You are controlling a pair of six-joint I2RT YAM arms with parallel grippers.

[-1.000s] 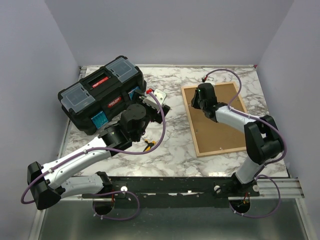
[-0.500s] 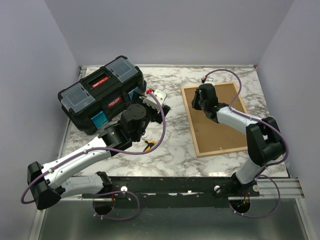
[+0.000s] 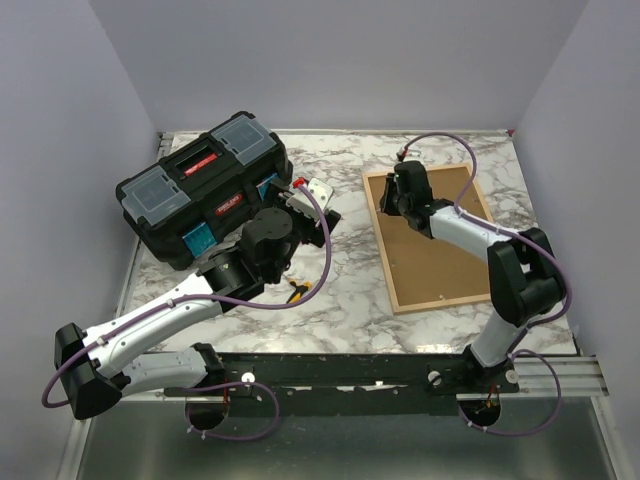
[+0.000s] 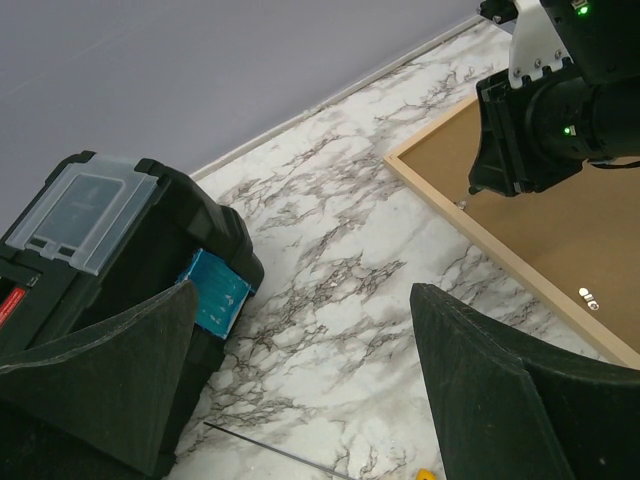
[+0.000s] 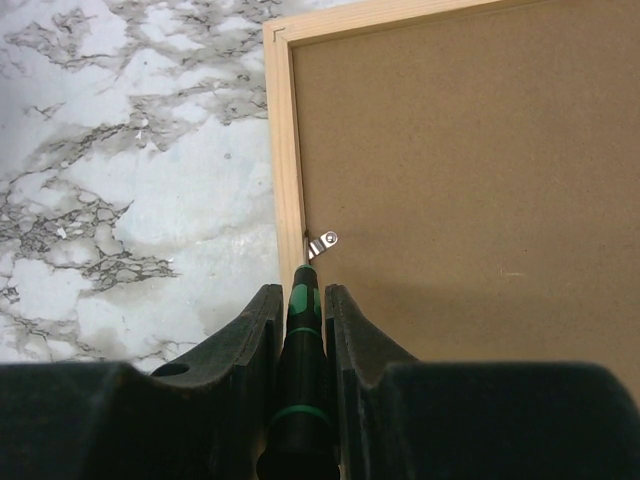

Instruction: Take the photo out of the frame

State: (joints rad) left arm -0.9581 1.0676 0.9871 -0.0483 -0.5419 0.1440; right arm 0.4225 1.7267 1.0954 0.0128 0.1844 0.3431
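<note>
So the frame was lying flat on the marble table with its back facing up. All anyone could see of it was the light-wood rail and the plain brown backing board sitting inside it. The photo itself didn't show in any view, since that board covered the whole opening.

The right gripper was down over the frame's left rail, near the far corner. Its jaws were pinched tight on a black-and-green screwdriver. The screwdriver's tip sat right at a little metal tab on the inner edge of that rail, where the wood met the board. A second small metal tab showed further along the board in the left wrist view.

The left gripper was off to the left of the frame, well apart from it. It hung above bare marble with its jaws spread wide and nothing between them.

Further left of the frame sat a black toolbox with clear lid compartments, blue latches and a red handle. It had a red label with pale lettering on the front, but that was way too small to read. A small yellow thing lay on the marble between the toolbox and the frame, near a thin dark rod.
</note>
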